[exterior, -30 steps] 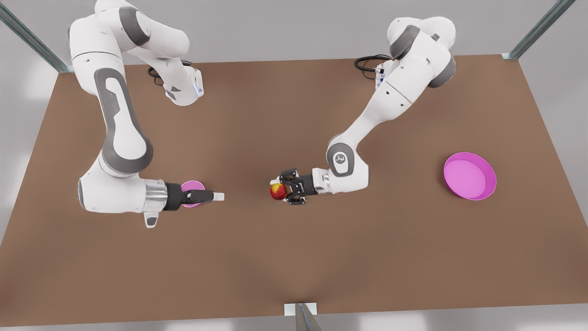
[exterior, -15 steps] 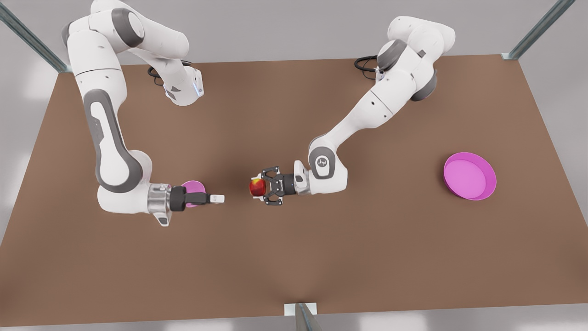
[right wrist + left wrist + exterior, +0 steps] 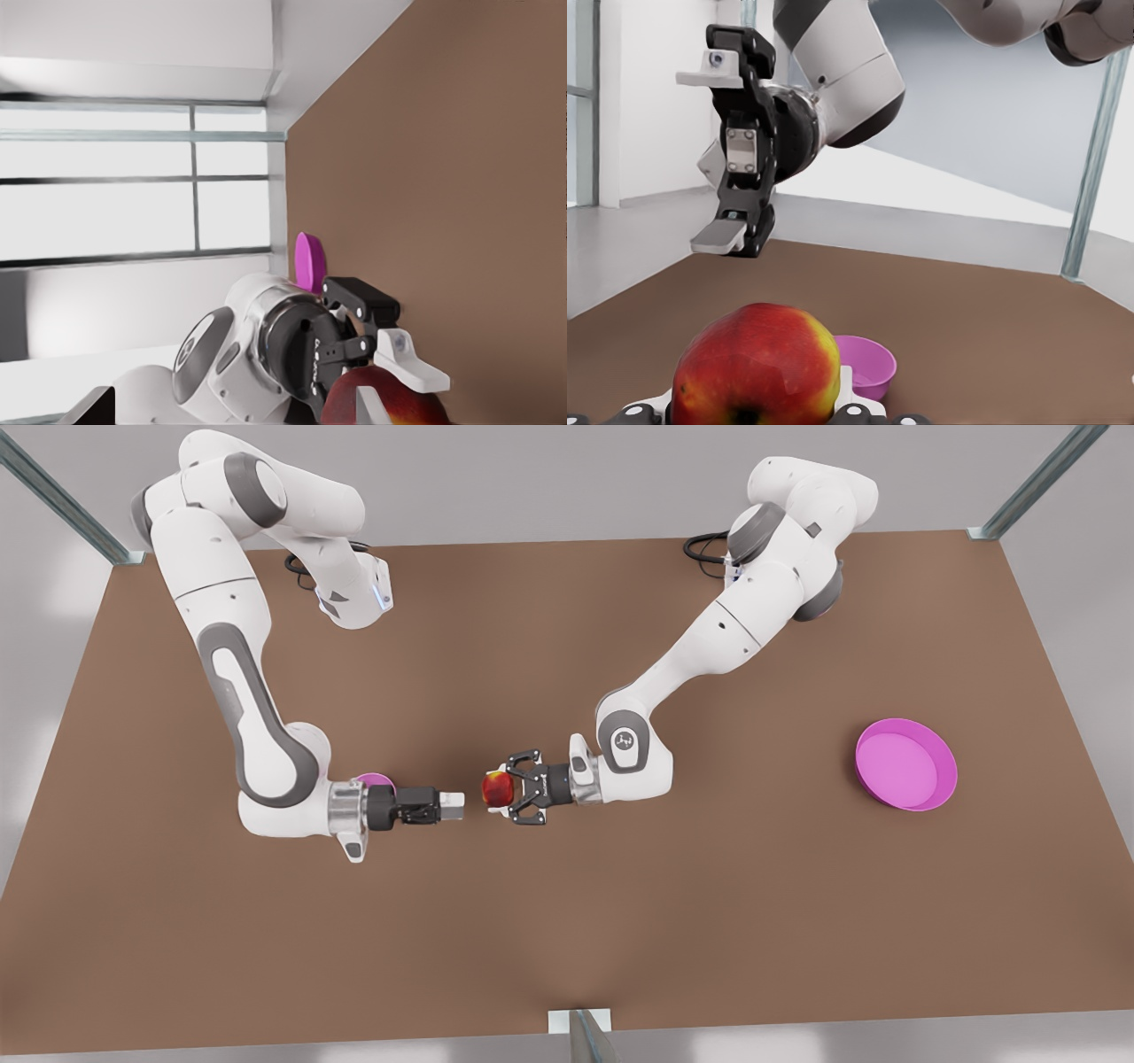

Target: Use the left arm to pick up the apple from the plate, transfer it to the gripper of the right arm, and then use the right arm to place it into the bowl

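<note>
Jaws: left gripper (image 3: 501, 789) clamped on apple (image 3: 496, 787); right gripper (image 3: 452, 807) parted, left of frame centre, facing it.
Handover step; next, right fingers must straddle the apple, then close.

— How do our hands stand?
— Our left hand (image 3: 501, 789) reaches out level from its white-and-grey wrist, black fingers clamped on the apple (image 3: 496, 787).
— And the right hand (image 3: 459, 807)?
— It faces the left one, just short of it, its fingers (image 3: 718, 236) spread apart.

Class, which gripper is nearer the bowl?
Right. The right gripper hangs just past the bowl, open; the left gripper, holding the apple, is farther off.
</note>
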Robot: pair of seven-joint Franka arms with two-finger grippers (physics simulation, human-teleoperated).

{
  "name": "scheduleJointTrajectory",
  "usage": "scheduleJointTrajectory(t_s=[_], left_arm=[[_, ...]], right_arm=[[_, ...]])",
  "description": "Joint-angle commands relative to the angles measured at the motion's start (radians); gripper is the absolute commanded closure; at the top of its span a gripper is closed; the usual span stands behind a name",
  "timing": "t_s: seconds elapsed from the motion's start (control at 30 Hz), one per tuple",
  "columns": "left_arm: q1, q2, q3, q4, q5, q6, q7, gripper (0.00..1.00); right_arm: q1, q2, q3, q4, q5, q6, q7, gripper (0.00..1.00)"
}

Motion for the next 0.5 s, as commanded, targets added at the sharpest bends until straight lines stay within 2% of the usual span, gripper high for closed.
scheduleJointTrajectory(t_s=[0.0,0.1,0.2,0.47], left_arm=[[0.001,-0.004,0.0,0.0,0.007,-0.008,0.151,0.35],[0.006,-0.007,0.0,0.0,0.008,-0.008,0.148,0.35],[0.006,-0.008,-0.002,0.0,0.008,-0.008,0.131,0.35],[0.006,-0.008,0.0,0.0,0.01,-0.008,0.127,0.35]], right_arm=[[0.0,0.004,0.001,-0.005,0.002,0.011,-0.223,0.0],[0.014,0.008,0.002,-0.014,0.003,0.014,-0.165,0.0],[0.049,0.019,0.002,-0.014,0.003,0.103,-0.093,0.0],[0.051,0.025,0.001,-0.023,-0.003,0.097,0.004,0.0]])
